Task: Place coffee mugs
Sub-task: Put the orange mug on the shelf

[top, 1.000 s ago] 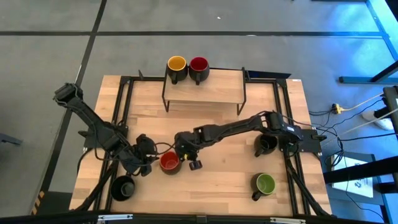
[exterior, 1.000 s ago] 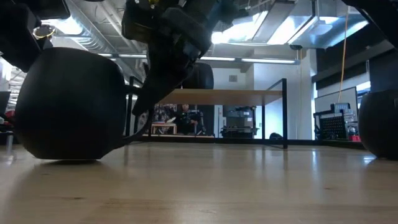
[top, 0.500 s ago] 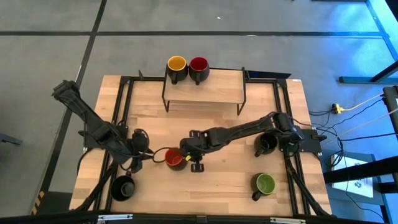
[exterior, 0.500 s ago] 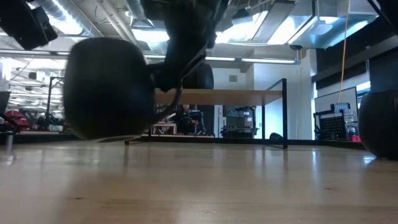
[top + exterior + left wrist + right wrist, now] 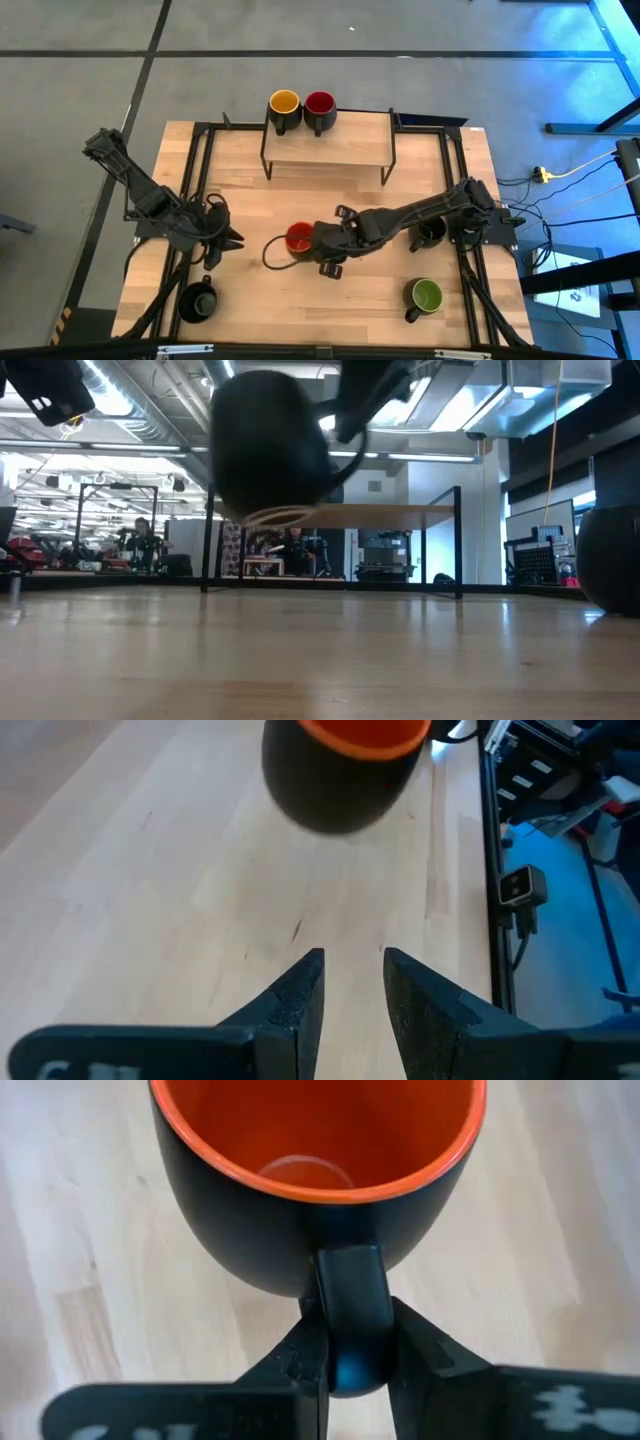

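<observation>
1. The right gripper (image 5: 345,1365) pinches the handle of a small black mug with an orange-red inside (image 5: 298,239). Its two dark fingers (image 5: 300,1365) squeeze the handle from both sides.
2. This mug is in the air above the light wooden table (image 5: 370,290), near its middle. In the low view the mug (image 5: 270,445) hangs clear of the table top.
3. The left gripper (image 5: 353,982) is near the left side of the table and holds nothing. Its fingers stand a little apart, with bare wood showing between them. The orange-red mug (image 5: 342,770) is ahead of it, not touching it.
4. A black mug with a yellow inside (image 5: 284,107) and a black mug with a red inside (image 5: 319,106) stand side by side on the back edge of the small wooden shelf with thin black legs (image 5: 340,145).
5. A black mug with a green inside (image 5: 426,296) stands on the table near the front right.
6. A mug that is black inside (image 5: 200,300) stands near the front left corner.
7. Another dark mug (image 5: 428,233) is on the right side, partly hidden by the right arm.
</observation>
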You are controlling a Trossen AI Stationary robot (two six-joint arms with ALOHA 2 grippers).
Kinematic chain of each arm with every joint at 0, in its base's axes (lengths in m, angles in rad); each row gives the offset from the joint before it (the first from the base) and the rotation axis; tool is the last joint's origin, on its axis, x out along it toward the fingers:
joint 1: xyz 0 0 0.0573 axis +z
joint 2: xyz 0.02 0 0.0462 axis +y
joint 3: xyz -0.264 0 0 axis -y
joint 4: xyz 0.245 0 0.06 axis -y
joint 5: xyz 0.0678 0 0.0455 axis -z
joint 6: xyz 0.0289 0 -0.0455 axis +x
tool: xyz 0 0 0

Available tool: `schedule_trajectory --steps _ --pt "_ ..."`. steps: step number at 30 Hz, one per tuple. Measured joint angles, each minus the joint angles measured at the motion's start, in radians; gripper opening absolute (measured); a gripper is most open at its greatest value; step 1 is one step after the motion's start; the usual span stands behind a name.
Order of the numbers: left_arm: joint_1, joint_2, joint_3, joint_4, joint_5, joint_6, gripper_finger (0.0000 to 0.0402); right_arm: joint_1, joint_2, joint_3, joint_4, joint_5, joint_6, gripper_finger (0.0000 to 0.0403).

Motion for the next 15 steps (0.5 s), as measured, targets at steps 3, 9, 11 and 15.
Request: schedule_trajectory --steps 3,9,11,15 --pt "0.013 0.000 0.000 0.001 0.007 -0.005 0.0101 0.017 -0.025 0.000 -0.051 0.061 0.094 0.0049" --pt "0.040 0.000 0.000 0.001 0.010 -0.074 0.0101 0.056 -0.081 0.000 -0.202 0.226 0.315 0.0049" --pt "0.045 0.000 0.000 0.001 0.010 -0.089 0.0101 0.062 -0.097 0.002 -0.262 0.265 0.384 0.0048" --pt "0.059 0.000 0.000 0.006 0.011 -0.108 0.0101 0.066 -0.119 0.002 -0.356 0.324 0.516 0.0048"
